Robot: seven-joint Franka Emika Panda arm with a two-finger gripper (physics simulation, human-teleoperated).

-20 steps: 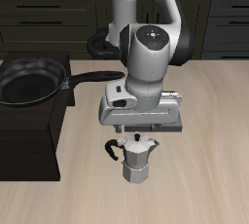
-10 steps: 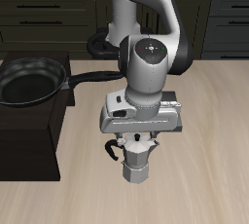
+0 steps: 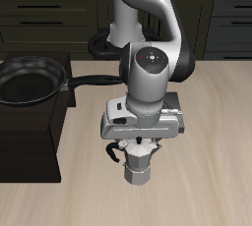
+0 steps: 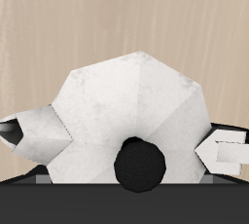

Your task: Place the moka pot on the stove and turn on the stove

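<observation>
Directly under fingers [image 3: 139,147] – moka pot [image 3: 138,167], upright

We see an arm [image 3: 148,33] of smooth, rounded light-grey segments with darker grey bands at the joints. Above the claw [image 3: 139,143] sits a round dark cap [image 3: 151,60] with a small pale mark at its centre. The claw's body is a wide, pale grey block with a dark underside.
</observation>
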